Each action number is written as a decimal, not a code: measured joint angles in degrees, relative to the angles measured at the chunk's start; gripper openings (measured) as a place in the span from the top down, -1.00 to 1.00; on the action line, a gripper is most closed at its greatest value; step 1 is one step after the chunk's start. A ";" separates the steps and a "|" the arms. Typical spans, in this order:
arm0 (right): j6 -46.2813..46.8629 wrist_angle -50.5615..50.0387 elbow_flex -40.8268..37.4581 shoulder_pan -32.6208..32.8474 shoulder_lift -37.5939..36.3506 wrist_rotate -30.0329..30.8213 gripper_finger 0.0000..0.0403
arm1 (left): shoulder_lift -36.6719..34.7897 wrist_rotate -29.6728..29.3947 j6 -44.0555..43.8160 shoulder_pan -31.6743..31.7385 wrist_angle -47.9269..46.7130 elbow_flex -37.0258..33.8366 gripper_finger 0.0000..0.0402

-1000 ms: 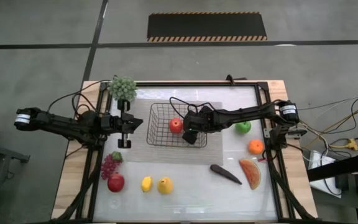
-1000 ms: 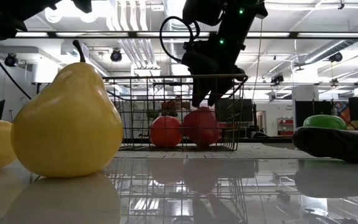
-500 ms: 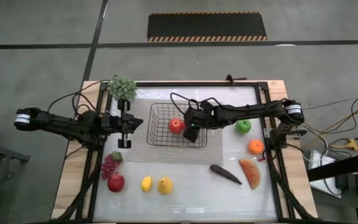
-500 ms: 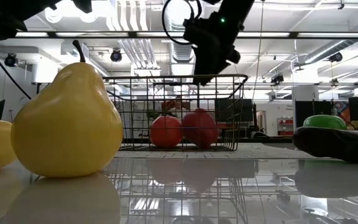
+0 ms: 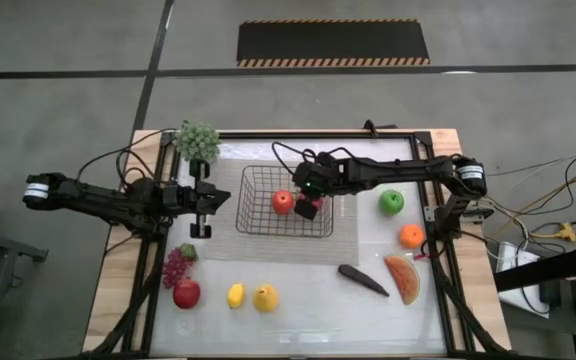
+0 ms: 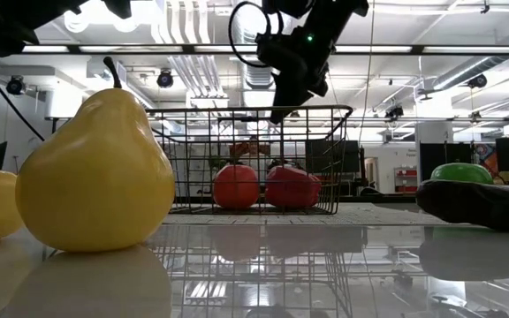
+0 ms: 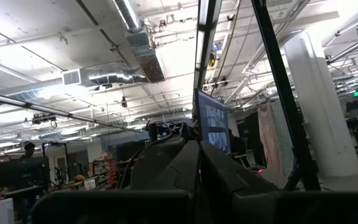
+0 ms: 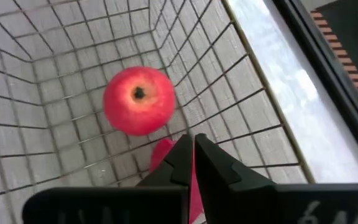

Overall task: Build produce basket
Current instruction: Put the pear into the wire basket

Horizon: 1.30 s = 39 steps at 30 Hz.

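Observation:
The wire-mesh basket (image 5: 258,212) stands mid-table on a grey mat. Inside it lie a red apple (image 8: 138,101) and a red pepper (image 6: 290,187), both resting on the basket floor. My right gripper (image 6: 279,113) hangs shut just above the basket's right part and holds nothing; in its wrist view the shut fingers (image 8: 188,152) stand over the pepper (image 8: 161,154). My left gripper (image 5: 200,226) waits shut to the left of the basket, tipped upward. More produce lies along the near and right parts of the table.
Right of the basket lie a green fruit (image 5: 392,203), an orange (image 5: 411,236), a watermelon slice (image 5: 403,278) and an eggplant (image 5: 363,280). At the near left are a pear (image 5: 265,297), lemon (image 5: 236,295), apple (image 5: 186,293) and grapes (image 5: 175,266). A pale green bunch (image 5: 197,141) sits far left.
My right gripper has risen out of the basket to above its rim, drawn toward the table's far edge, rolled a little and shut its fingers on nothing. The red pepper, left on the basket floor, has settled lower beside the apple.

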 joint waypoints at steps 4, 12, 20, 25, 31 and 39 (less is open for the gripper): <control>-1.21 -0.20 0.00 2.23 -2.00 2.04 0.96 | 0.08 0.00 0.00 0.00 0.00 0.00 1.00; -3.35 1.85 -1.79 13.08 -9.64 6.56 0.96 | 0.37 0.00 -0.14 0.00 0.04 0.18 1.00; -6.65 15.15 -15.20 26.02 -19.75 8.94 0.96 | 3.82 0.16 -0.61 -0.02 -0.01 0.20 1.00; -9.96 29.31 -28.39 32.16 -26.47 13.51 0.96 | 8.06 0.37 -6.26 -0.55 -0.13 0.20 1.00; -16.05 50.58 -44.15 33.11 -32.55 12.66 0.96 | 14.41 0.46 -11.38 -3.25 0.96 2.11 1.00; -24.60 72.15 -58.17 29.66 -39.91 5.43 0.96 | 22.60 -0.19 -12.81 -10.57 -0.05 8.41 1.00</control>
